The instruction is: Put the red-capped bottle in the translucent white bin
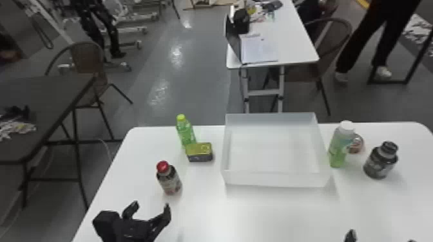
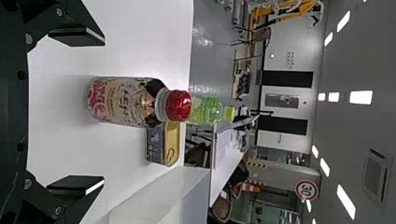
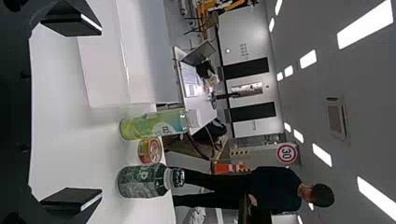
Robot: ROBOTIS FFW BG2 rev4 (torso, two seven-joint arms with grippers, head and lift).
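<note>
On the worktop point(image 1: 199, 209), red-capped bottle point(image 1: 169, 180) upright, left of the translucent white bin point(image 1: 277, 179); left gripper point(image 1: 150, 207) just before it, fingers spread, empty; right gripper point(image 1: 380, 238) likewise spread, nearer the worktop's front.

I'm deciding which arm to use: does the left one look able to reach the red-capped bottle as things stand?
Probably yes: the left end effector is open just short of the bottle, with only bare tabletop between them.
</note>
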